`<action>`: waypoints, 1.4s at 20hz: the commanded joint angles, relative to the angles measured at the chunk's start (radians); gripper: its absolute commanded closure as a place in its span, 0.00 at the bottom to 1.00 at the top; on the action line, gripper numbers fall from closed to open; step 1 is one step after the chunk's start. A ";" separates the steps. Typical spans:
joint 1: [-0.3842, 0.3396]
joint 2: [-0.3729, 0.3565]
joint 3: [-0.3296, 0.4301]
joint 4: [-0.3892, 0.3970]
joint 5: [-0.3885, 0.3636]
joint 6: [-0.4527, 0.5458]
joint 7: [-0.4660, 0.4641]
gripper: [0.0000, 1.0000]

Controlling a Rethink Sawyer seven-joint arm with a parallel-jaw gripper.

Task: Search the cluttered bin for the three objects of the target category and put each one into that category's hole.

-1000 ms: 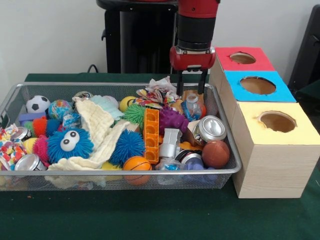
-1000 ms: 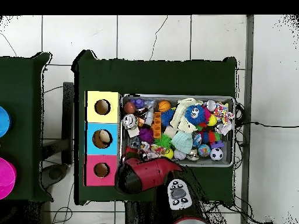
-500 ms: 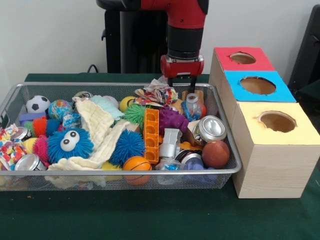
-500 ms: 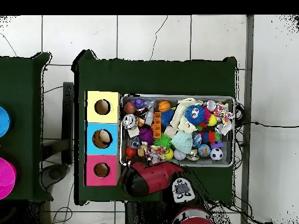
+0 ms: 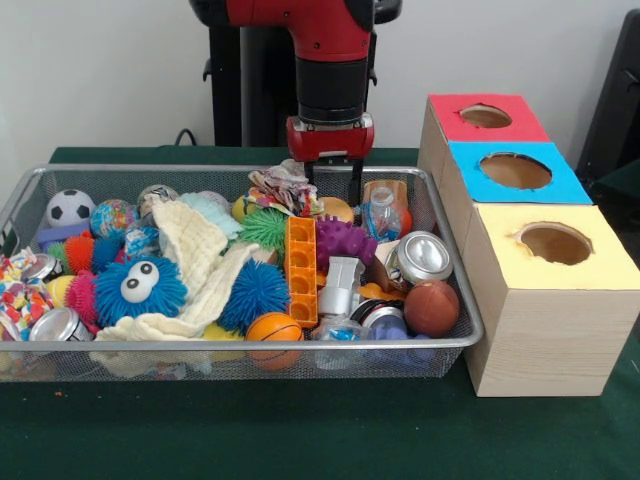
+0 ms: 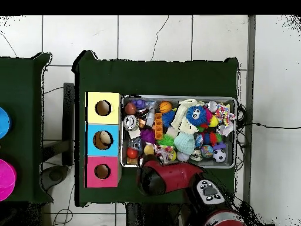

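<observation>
The pincer (image 5: 331, 186) hangs at the far rim of the wire bin (image 5: 455, 300), its two dark fingers spread with nothing between them, just beside a crumpled patterned cloth scrap (image 5: 283, 188) and just behind an orange ball (image 5: 335, 209). From above, only the red wrist shows at the bin's edge nearest the robot, so the tips are hidden there. Nothing is gripped, so the step in hand looks like the search itself: the arm has its fingers down in the clutter, pushing things aside. Which category is wanted I cannot tell from the task line. Outward from the pincer lie a purple spiky ball (image 5: 346, 240), a green spiky ball (image 5: 267, 227), an upright orange building brick (image 5: 301, 270), a small clear bottle (image 5: 383, 213) and a silver can (image 5: 425, 257) tipped on its side. Nearer the front sit a brown football (image 5: 432, 306), a small basketball (image 5: 274, 333), a blue spiky ball with eyes (image 5: 140, 287) and a cream cloth (image 5: 200, 262); a soccer ball (image 5: 73, 208) rests in the far corner away from the box. Beside the bin on the green counter (image 5: 320, 430) stands the wooden sorting box (image 5: 545, 335) with red hole (image 5: 485, 116), blue hole (image 5: 515, 170) and yellow hole (image 5: 555, 243); the overhead view shows something pale already inside the blue one. The next move, I judge, calls for a grip on one loose, uncovered item, with the fingers clear of the cloth scrap and the mesh rim so neither is snagged.
</observation>
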 commanded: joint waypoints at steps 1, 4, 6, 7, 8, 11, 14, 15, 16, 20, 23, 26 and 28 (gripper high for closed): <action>-0.065 -0.028 0.158 -0.151 -0.026 0.059 0.001 0.00; -0.086 -0.032 0.190 -0.178 -0.030 0.100 -0.033 0.00; -0.107 -0.033 0.215 -0.187 -0.032 0.117 -0.047 0.00; -0.117 -0.032 0.227 -0.190 -0.032 0.126 -0.053 0.00; -0.129 -0.033 0.240 -0.191 -0.031 0.134 -0.058 0.00; -0.153 -0.046 0.272 -0.190 -0.020 0.173 -0.068 0.00; -0.163 -0.063 0.293 -0.194 -0.008 0.217 -0.076 0.00; -0.163 -0.067 0.294 -0.198 -0.008 0.226 -0.075 0.00; -0.160 -0.069 0.292 -0.204 -0.010 0.229 -0.071 0.00; -0.164 -0.073 0.293 -0.230 -0.037 0.238 -0.079 0.00; -0.178 -0.067 0.298 -0.243 -0.072 0.234 -0.103 0.00; -0.185 -0.044 0.288 -0.252 -0.120 0.198 -0.104 0.00; -0.182 -0.033 0.273 -0.269 -0.157 0.190 -0.109 0.00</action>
